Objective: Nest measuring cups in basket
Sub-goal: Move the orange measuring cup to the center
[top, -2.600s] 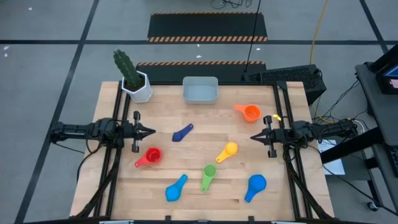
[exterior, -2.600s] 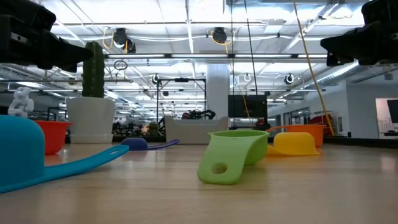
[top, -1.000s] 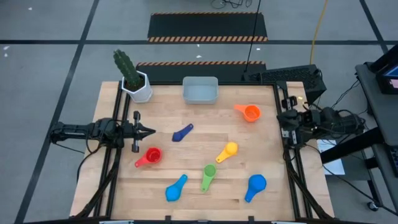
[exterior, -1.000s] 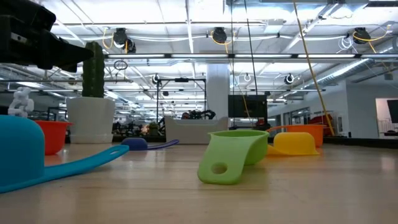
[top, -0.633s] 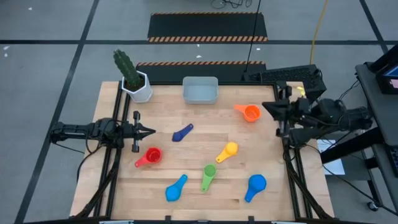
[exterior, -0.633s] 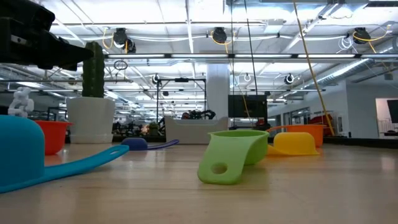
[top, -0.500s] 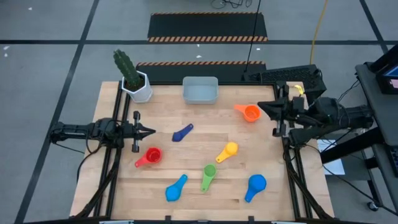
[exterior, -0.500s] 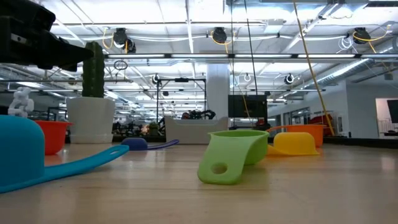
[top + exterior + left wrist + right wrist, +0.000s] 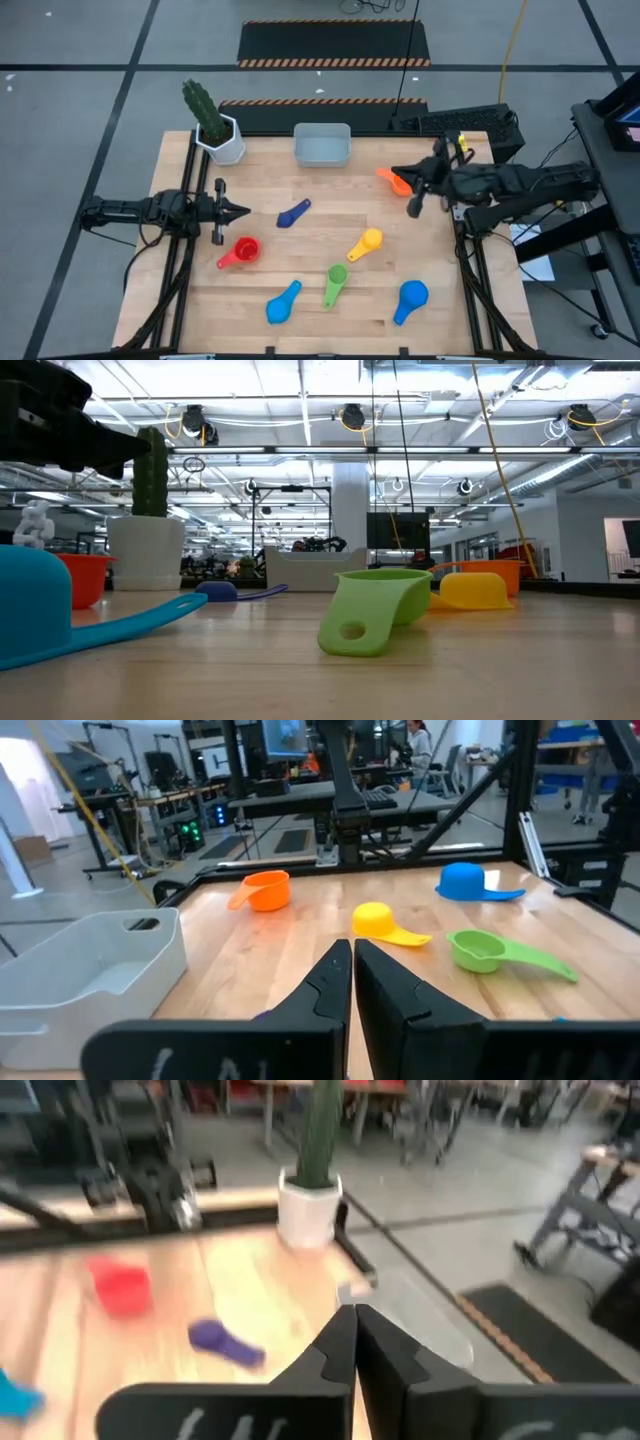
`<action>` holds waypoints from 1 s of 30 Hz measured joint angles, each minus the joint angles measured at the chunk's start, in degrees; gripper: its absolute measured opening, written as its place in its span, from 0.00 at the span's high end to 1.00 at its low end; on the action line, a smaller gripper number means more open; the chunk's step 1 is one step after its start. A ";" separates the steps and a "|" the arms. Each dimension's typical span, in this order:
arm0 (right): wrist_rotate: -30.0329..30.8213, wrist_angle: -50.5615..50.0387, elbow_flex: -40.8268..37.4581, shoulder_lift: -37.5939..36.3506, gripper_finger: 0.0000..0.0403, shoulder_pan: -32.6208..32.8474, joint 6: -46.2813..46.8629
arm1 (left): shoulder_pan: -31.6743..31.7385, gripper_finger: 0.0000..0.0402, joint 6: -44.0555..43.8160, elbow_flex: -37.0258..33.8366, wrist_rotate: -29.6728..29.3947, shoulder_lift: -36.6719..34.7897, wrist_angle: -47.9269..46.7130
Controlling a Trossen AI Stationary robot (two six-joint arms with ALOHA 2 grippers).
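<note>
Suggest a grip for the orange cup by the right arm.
Take the orange measuring cup by its bowl rim, coming straight down: it sits upright, mouth up. The right pincer hovers over it, fingers together, so it must open first. The short handle pointing toward the basket is the alternative.

Closed hand (image 9: 352, 1342) toward cactus pot (image 9: 311, 1208)

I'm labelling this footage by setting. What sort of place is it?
Probably a robotics lab in a large industrial hall: a wooden table between two robot arms, rows of ceiling strip lights overhead, and workbenches with monitors behind.
</note>
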 joint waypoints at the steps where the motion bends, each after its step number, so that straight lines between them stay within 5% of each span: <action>1: 0.05 -2.02 0.03 0.74 0.99 -0.08 1.23 | -0.01 0.95 -0.64 0.02 -0.33 0.01 0.02; 15: -0.18 -23.43 -1.06 10.44 0.69 -9.31 17.14 | 0.00 0.95 -21.19 0.02 -6.02 0.37 0.47; 23: -1.77 -20.47 -9.34 13.84 0.54 -10.60 15.39 | 0.12 0.95 -23.43 0.02 -6.09 4.82 0.47; 30: -1.82 -6.62 -19.80 12.83 0.42 -10.59 10.60 | 0.12 0.95 -23.37 -0.02 -6.24 8.94 2.28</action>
